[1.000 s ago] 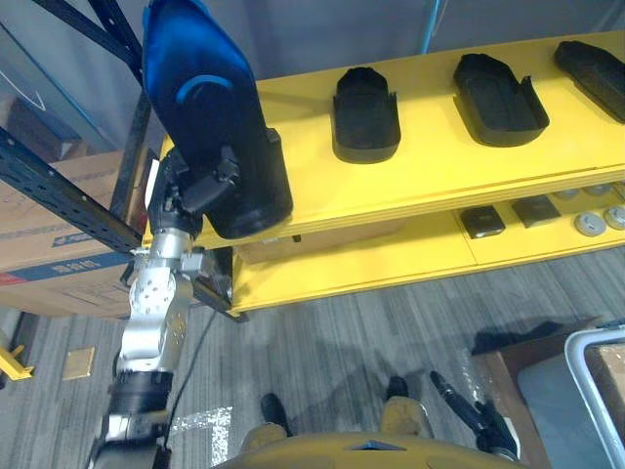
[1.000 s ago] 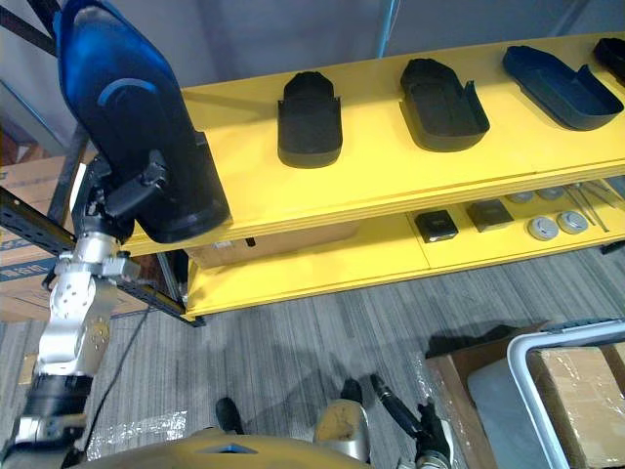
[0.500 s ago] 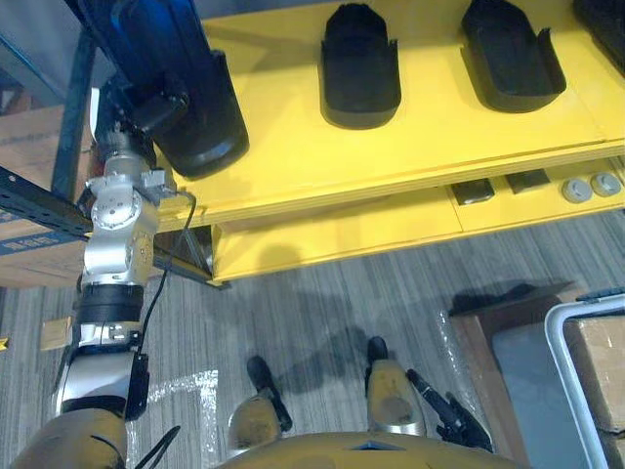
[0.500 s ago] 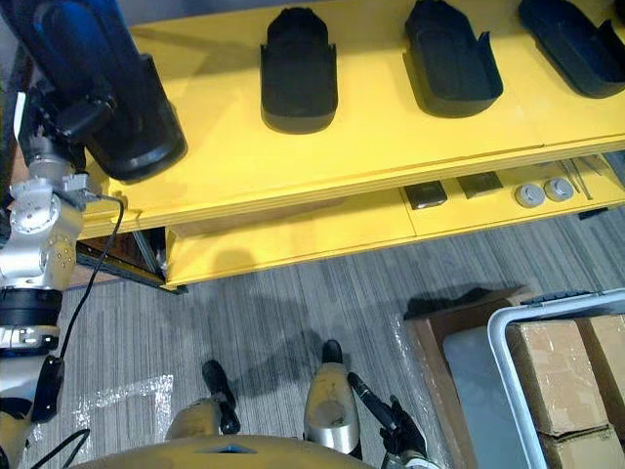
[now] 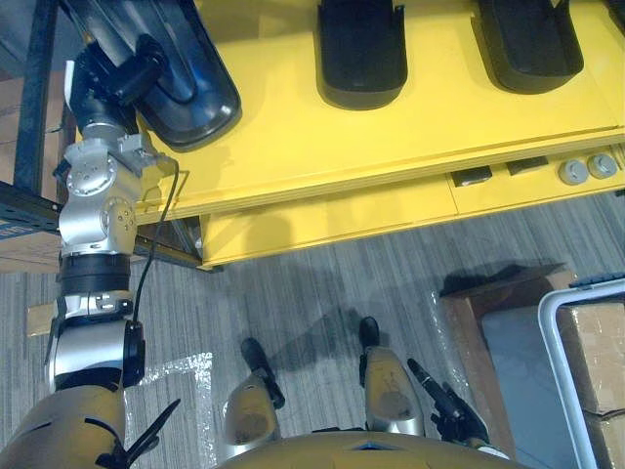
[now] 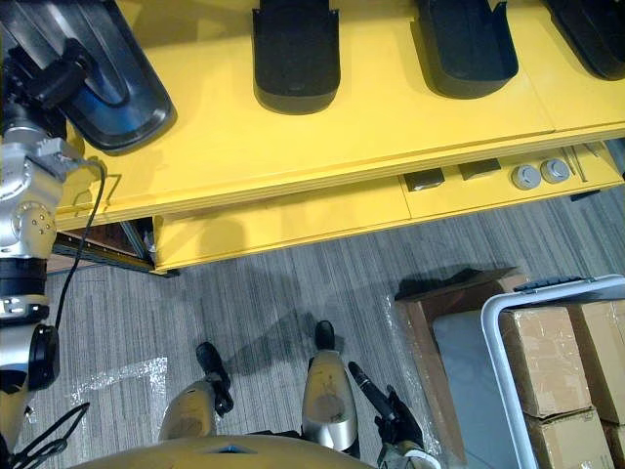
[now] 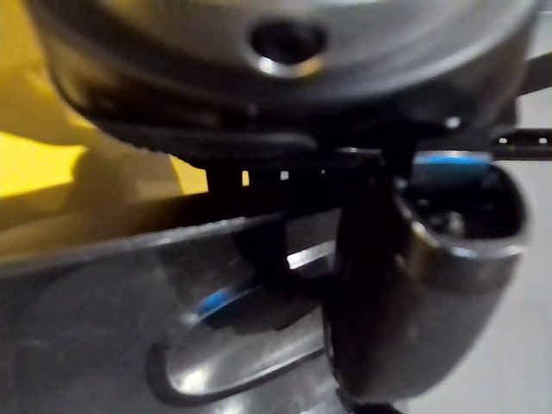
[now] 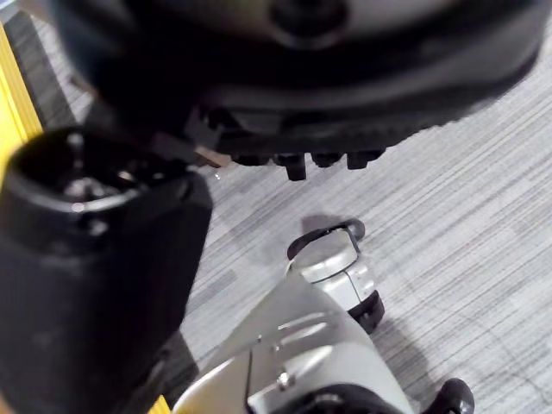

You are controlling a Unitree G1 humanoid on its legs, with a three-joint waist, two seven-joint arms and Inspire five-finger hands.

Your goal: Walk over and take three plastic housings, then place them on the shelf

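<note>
Lowered from upright a second ago, the dark blue plastic housing (image 5: pixel 195 88) now leans on the left end of the yellow shelf (image 5: pixel 312 147), with the left robot hand (image 5: pixel 122 78) clamped round it. Further along the shelf sit three more housings (image 5: pixel 359 49). The right robot hand (image 5: pixel 444 410) hangs below the shelf, open and empty. If the left hand lets go before the housing lies flat, it could slide off the shelf's corner.

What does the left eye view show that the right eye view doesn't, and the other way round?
Left eye view's extra: a blue rack post at the left edge. Right eye view's extra: more of the far-right housing on the yellow shelf. Shared: the left hand gripping the held housing at the shelf's left end, a middle housing, a right housing, boxes.
</note>
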